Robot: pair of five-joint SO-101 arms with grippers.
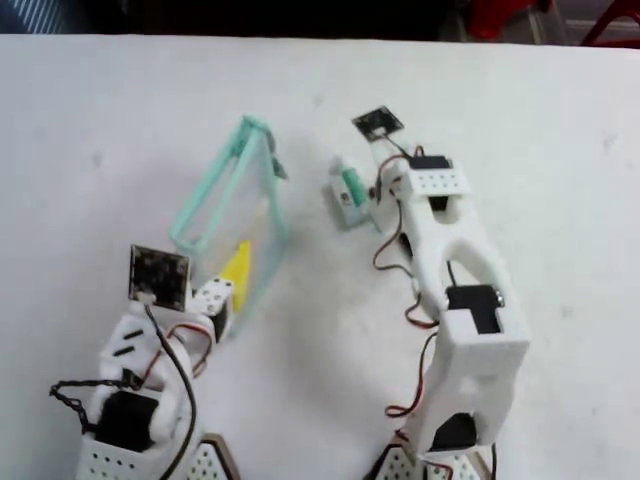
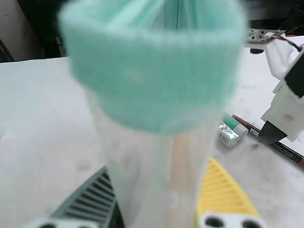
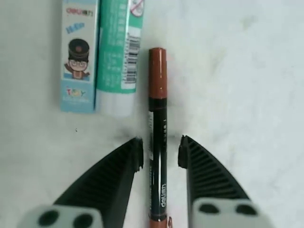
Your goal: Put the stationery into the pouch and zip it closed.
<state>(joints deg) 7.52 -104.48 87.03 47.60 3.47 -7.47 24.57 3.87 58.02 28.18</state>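
Note:
The clear pouch point(image 1: 232, 200) with teal trim stands tilted up off the table, held at its lower edge by my left gripper point(image 1: 230, 280), which is shut on it. In the left wrist view the pouch point(image 2: 152, 95) rises between the dark and yellow fingers of the left gripper point(image 2: 159, 171). My right gripper point(image 3: 160, 147) is open, pointing down, with a brown pen point(image 3: 157, 128) lying on the table between its fingertips, small gaps on both sides. A teal glue stick point(image 3: 118, 52) and a blue boxed eraser point(image 3: 80, 57) lie beside the pen. The stationery point(image 1: 348, 190) sits right of the pouch.
The white table point(image 1: 520, 120) has bare room to the far right and far left. A small dark board point(image 1: 378, 123) on the right arm's wrist juts out behind the stationery. Red wires hang along the right arm point(image 1: 450, 290).

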